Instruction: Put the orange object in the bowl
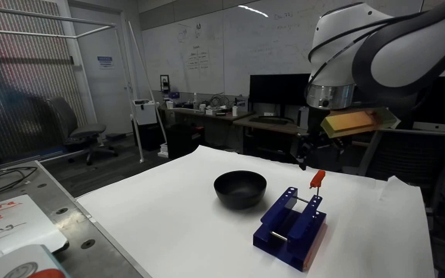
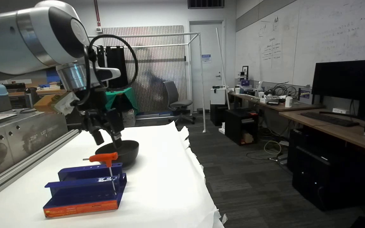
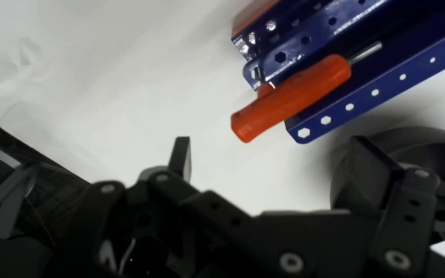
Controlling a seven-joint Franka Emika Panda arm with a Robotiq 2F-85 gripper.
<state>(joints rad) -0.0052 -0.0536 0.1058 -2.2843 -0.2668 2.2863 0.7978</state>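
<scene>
The orange object [image 1: 318,178] is a T-shaped hex key with an orange handle; it also shows in an exterior view [image 2: 104,157]. Its metal shaft stands upright in a hole at one end of the blue rack [image 1: 276,211]. In the wrist view, the handle [image 3: 292,101] lies above the rack [image 3: 338,112], beyond the fingertips. The black bowl [image 1: 240,195] stands upright beside the rack, with nothing visible in it. My gripper [image 3: 272,152] is open and empty, with wide-apart fingers. In both exterior views, the gripper [image 1: 321,159] hovers higher than the handle, not touching it [image 2: 108,143].
White paper [image 1: 160,227] covers the table. A metal edge [image 1: 87,227] runs along one side, with a paper sheet [image 1: 10,227] and a device [image 1: 21,262] on it. A chair [image 1: 411,162] stands past the table. Desks with monitors [image 2: 347,85] are farther off.
</scene>
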